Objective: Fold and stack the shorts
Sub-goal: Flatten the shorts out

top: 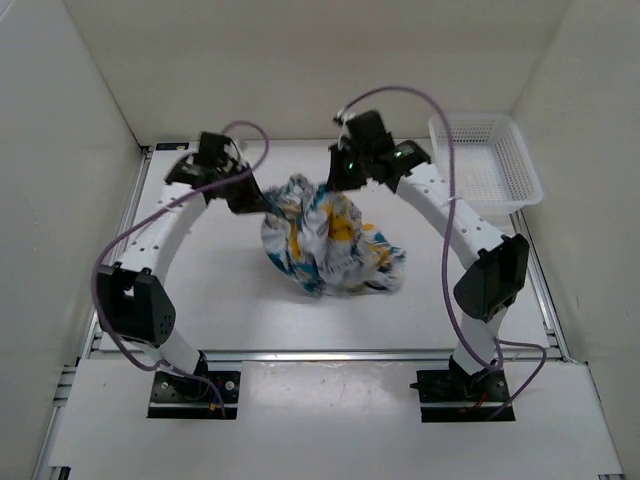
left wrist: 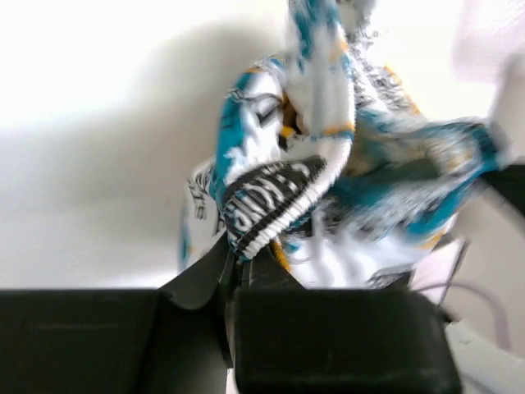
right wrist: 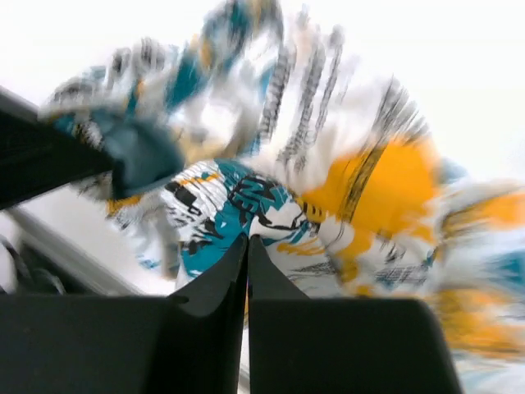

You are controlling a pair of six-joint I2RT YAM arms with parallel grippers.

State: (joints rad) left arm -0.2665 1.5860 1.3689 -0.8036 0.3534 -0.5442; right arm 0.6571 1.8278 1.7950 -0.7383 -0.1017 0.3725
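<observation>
2 grippers, both clamped on the shorts [top: 330, 245], bunched up mid table [top: 230, 320]. The left gripper [left wrist: 238, 250] bites the ribbed waistband [left wrist: 271, 205], the right gripper [right wrist: 248, 242] pinches printed cloth. I'd draw them apart toward 9 and 3 o'clock to stretch it flat before folding. The lump's long axis runs roughly 10 to 4 o'clock; can't tell where the legs point

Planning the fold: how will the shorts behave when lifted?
Likely floppy: the shorts sag in a crumpled bunch. Probably light: the left gripper holds them by a pinch of ribbed waistband, which may slip less than plain cloth.
</observation>
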